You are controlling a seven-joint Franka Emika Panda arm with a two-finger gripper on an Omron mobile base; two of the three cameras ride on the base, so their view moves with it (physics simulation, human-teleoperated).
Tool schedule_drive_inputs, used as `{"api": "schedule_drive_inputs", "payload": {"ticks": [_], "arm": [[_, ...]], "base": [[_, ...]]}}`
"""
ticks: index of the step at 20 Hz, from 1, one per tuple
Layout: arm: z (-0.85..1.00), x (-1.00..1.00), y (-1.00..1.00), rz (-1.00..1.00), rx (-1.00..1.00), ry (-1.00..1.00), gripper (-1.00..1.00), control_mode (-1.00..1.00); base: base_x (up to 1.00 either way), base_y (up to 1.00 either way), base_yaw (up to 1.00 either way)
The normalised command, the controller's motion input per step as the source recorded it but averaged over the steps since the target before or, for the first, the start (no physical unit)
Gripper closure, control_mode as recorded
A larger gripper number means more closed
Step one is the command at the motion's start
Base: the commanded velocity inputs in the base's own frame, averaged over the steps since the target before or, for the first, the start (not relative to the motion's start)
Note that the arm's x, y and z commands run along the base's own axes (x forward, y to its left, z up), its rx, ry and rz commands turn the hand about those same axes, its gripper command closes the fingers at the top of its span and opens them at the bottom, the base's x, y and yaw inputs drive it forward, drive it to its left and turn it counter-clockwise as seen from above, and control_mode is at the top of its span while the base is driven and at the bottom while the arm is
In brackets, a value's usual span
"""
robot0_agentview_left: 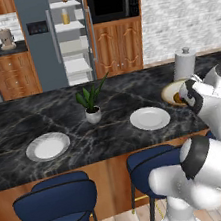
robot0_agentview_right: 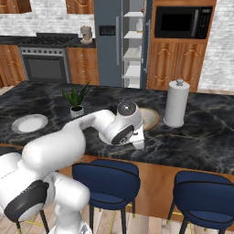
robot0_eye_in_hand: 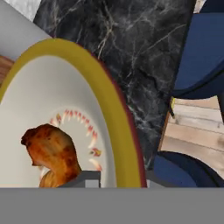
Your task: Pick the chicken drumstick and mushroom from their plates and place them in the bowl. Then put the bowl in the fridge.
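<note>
Hand at the bowl's rim, fingers apart with the rim between them, chicken drumstick [robot0_eye_in_hand: 50,151] lying inside

Two rear base views across one counter [robot0_agentview_left: 108,118]; hand view close over bowl [robot0_eye_in_hand: 109,100].

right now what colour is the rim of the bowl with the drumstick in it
Mustard yellow, with a thin dark red outer edge; the bowl shows best in the hand view.

Marble counter [robot0_agentview_left: 111,102] — plates [robot0_agentview_left: 149,118], bowl [robot0_agentview_left: 173,92], plant [robot0_agentview_left: 92,105], towel roll [robot0_agentview_right: 176,103]
</note>
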Motion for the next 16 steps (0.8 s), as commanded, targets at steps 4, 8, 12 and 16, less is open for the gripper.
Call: {"api": "schedule_drive_inputs", "payload": {"ticks": [4,8,12,16], "arm": [[0.29,-0.31,0.51,-0.3,0.01,0.0,1.0,-1.0],[0.27,-0.34,0.53,-0.24,0.09,0.0,1.0,-1.0],[0.28,-0.34,0.51,-0.17,0.13,0.0,1.0,-1.0],[0.23,-0.28,0.47,-0.06,0.18,0.0,1.0,-1.0]], "base": [[0.0,0.0,0.0],[0.0,0.0,0.0],[0.0,0.0,0.0],[0.0,0.0,0.0]]}}
